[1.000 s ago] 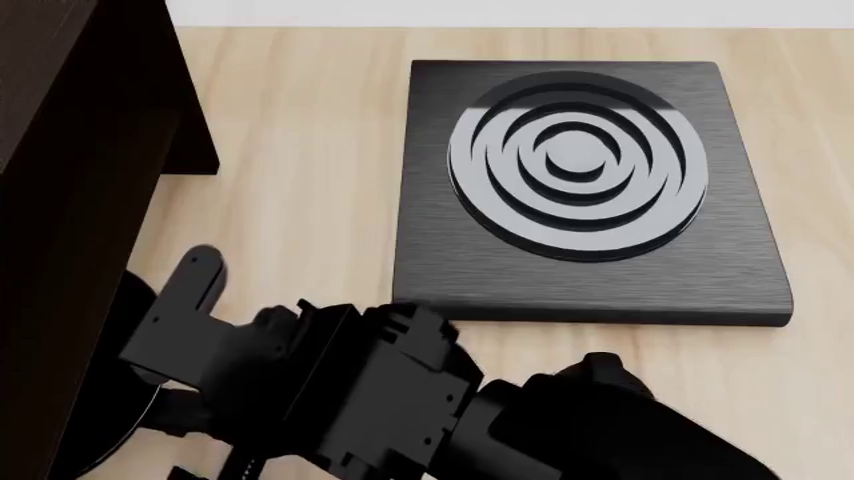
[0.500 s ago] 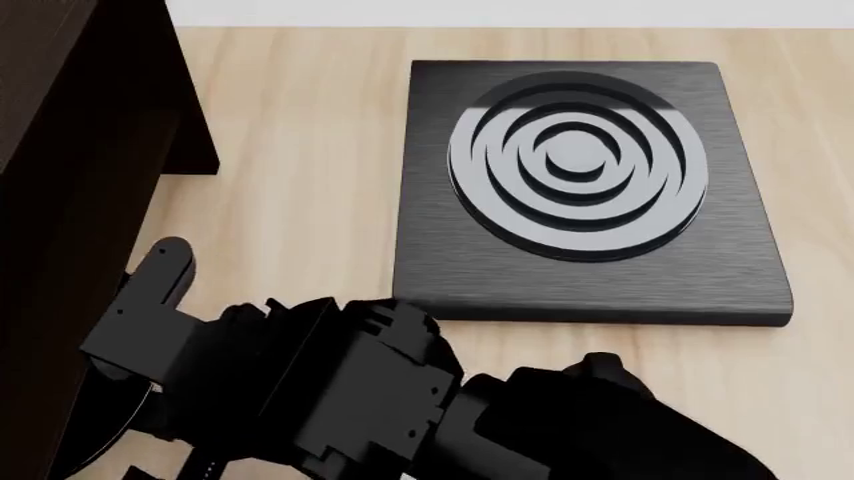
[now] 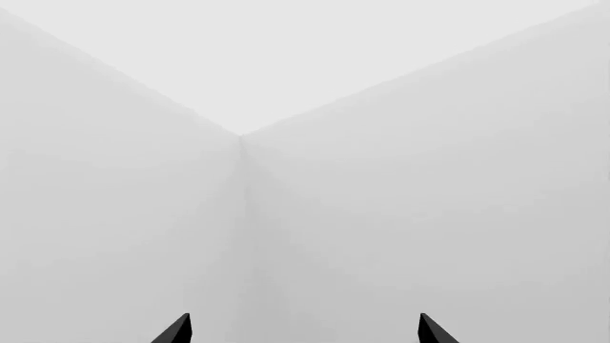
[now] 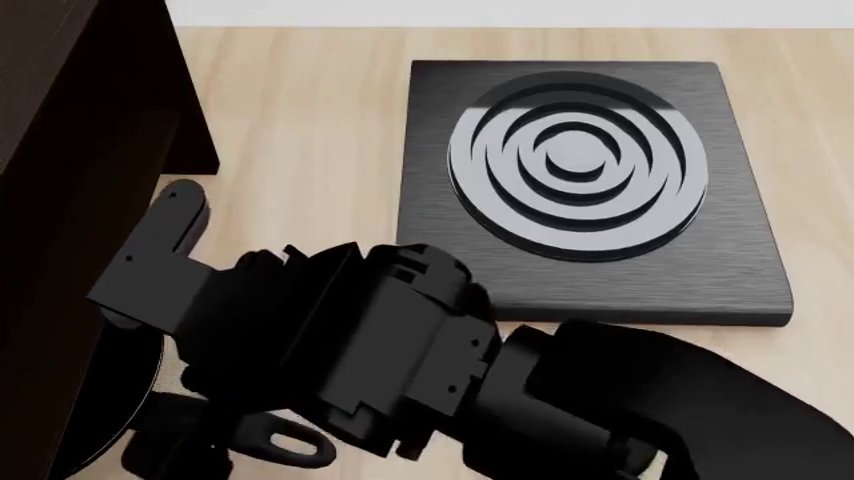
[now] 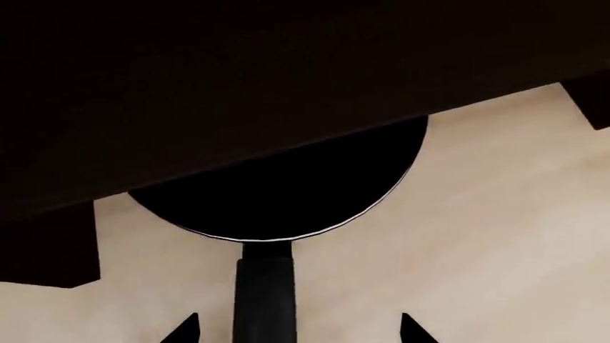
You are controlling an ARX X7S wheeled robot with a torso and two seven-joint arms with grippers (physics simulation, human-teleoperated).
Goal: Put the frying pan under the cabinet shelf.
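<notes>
The frying pan [image 5: 286,193] lies on the wooden table with its far half under the cabinet shelf [image 5: 238,71]. Its long handle [image 5: 264,293] runs back between the tips of my right gripper [image 5: 296,330], which is open with bare table on both sides of the handle. In the head view the cabinet shelf [image 4: 67,150] fills the left side. The pan's rim [image 4: 127,395] and handle loop [image 4: 287,445] show below my right arm, and one right finger [image 4: 160,240] points at the shelf. My left gripper [image 3: 303,330] is open and empty, facing blank white walls.
A square black stove plate [image 4: 587,190] with concentric grey rings lies on the table right of the shelf. Bare wood lies between the shelf and the plate. A shelf leg [image 5: 48,246] stands beside the pan.
My right arm has shifted up and away from the table's near edge along the shelf. The pan's handle loop now shows below the arm.
</notes>
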